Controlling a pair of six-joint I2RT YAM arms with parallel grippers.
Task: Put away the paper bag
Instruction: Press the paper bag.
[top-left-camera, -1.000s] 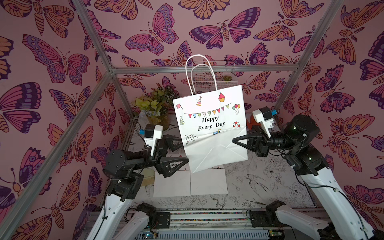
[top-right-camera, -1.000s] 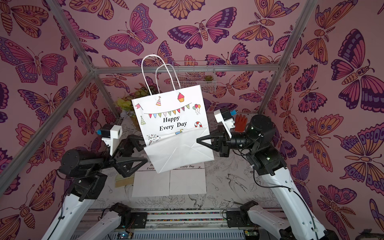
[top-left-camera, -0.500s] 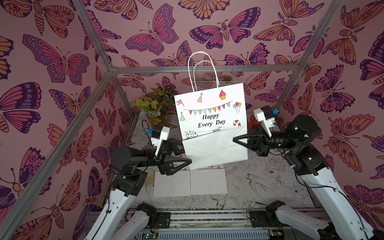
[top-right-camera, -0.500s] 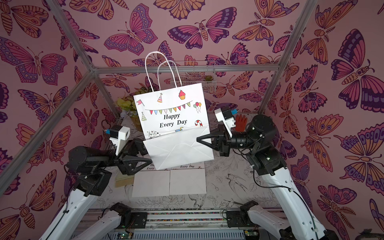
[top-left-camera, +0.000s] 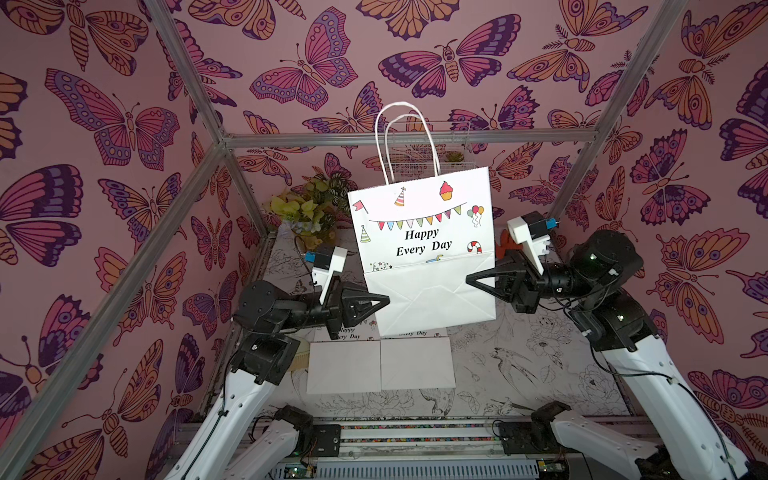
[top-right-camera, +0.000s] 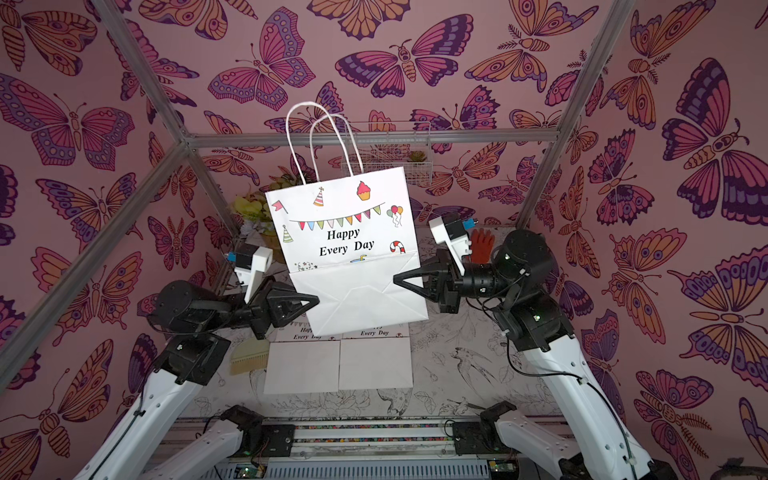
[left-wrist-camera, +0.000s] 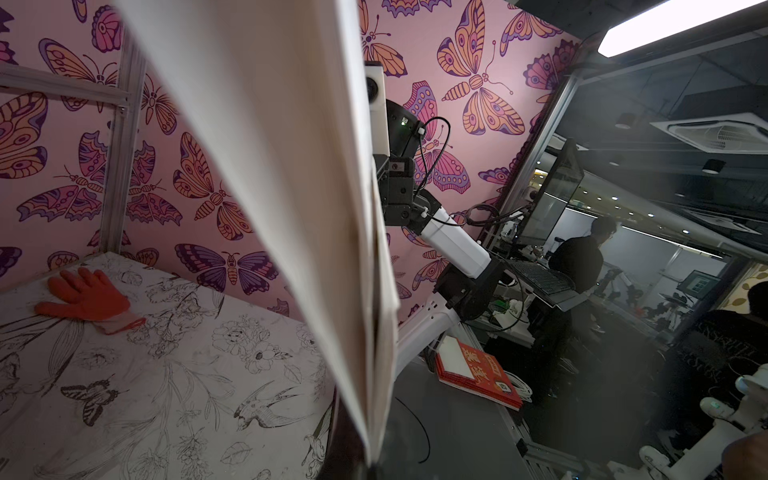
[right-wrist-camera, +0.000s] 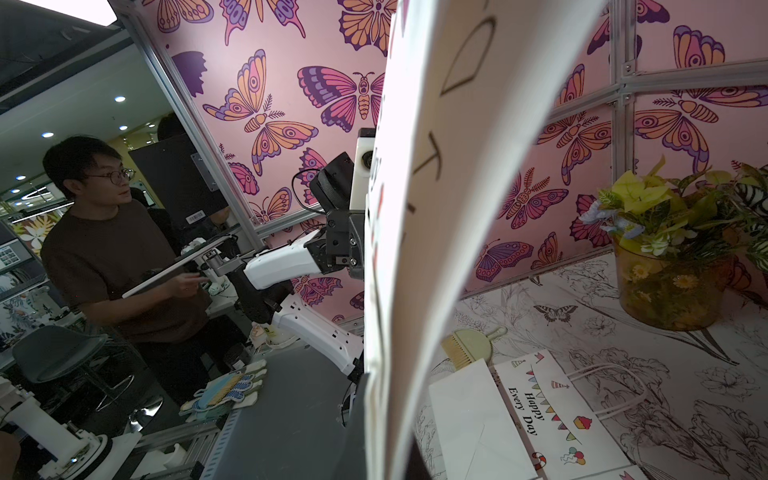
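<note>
paper bag (top-left-camera: 424, 232), frame centre: left pincer (top-left-camera: 384, 300) and right pincer (top-left-camera: 471, 280) both pinch its edges; lower your arms together, level.

The paper bag (top-right-camera: 345, 249) hangs upright in the air above the table (top-right-camera: 478, 374), handles up, with "Happy Every Day" facing out. The left gripper (top-right-camera: 313, 300) is pinched onto one side edge low down, and the right gripper (top-right-camera: 397, 281) is pinched onto the opposite edge at the folded bottom flap. Beneath it, two flat bags (top-right-camera: 303, 365) lie side by side toward the table's front edge. An orange glove (top-right-camera: 482, 245) sits near the far right corner.
</note>
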